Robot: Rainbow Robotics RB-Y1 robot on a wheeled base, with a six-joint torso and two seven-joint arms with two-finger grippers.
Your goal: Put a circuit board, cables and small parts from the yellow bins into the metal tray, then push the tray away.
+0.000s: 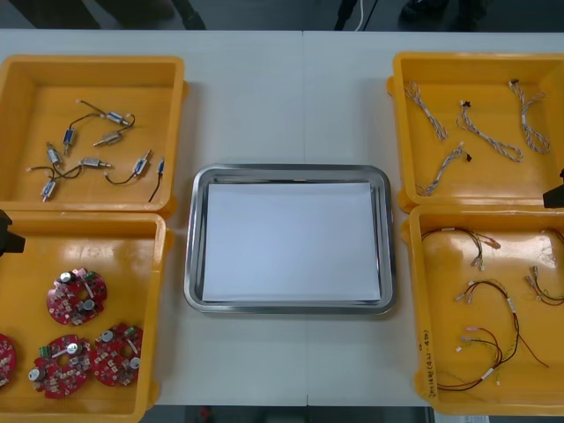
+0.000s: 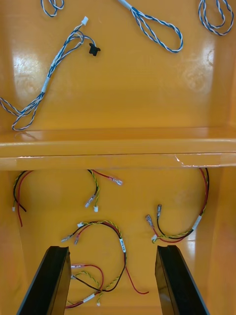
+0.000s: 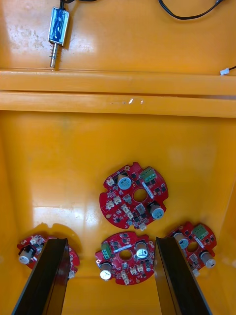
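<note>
Far-left circuit board (image 1: pixel 3 359) cropped by edge, perhaps half showing

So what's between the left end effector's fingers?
A round red circuit board, in the yellow bin under the open left end effector; left wrist view.

Light table (image 1: pixel 282 88) carries 5 things. Metal tray (image 1: pixel 196 238), white inside, lies approx. at the middle. Just beside tray on robot's L: far-left bin (image 1: pixel 35 106) & near-left bin (image 1: pixel 123 256). On R of tray: far-right bin (image 1: pixel 485 97) & near-right bin (image 1: pixel 441 291), all yellow.
</note>
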